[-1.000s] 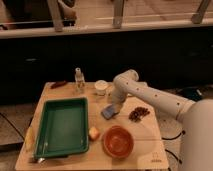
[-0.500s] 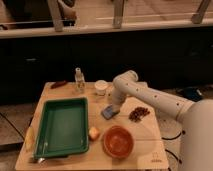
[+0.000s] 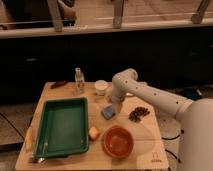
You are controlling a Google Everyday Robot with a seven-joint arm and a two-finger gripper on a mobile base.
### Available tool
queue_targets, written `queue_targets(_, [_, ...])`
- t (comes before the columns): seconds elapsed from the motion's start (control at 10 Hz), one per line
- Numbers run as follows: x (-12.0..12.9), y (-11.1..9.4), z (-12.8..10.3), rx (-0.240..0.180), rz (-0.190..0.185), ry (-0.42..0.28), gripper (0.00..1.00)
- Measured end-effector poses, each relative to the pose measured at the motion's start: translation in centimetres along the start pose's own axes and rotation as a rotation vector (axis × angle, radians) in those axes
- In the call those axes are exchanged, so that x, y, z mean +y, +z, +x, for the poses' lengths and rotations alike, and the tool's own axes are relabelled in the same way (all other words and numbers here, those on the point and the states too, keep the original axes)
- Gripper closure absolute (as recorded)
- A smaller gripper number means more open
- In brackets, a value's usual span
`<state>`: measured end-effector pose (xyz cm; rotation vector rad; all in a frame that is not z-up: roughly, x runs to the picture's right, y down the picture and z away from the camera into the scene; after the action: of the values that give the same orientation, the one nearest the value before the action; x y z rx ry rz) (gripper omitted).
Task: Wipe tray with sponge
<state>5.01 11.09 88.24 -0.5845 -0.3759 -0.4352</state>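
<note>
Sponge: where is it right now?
In the camera view, the sponge is just image-right of the green tray and beyond the orange bowl. The pincer is immediately above it in the picture.

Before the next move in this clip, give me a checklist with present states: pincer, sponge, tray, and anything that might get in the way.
1. Pincer positioned at the small flat blue-grey sponge: ok, directly above it.
2. Sponge secured in the pincer: cannot tell.
3. Sponge outside the large green rectangular plastic tray, on the wooden table: ok.
4. Tray interior free for wiping: ok, it looks bare.
5. Way from sponge to tray: probably ok; the small yellowish lump and the round orange bowl lie nearer the front edge.
</note>
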Motion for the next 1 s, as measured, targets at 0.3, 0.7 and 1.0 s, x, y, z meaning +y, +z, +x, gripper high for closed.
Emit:
queue_targets(0.3, [0.2,1.1,-0.1,-0.009,-0.041,-0.015,0.2])
queue_targets(0.7, [0.6,3.1,0.0,-0.029,-0.083,-0.019,0.36])
queue_targets(1.0, [1.0,4.1,0.2,-0.048,-0.101,-0.017,0.66])
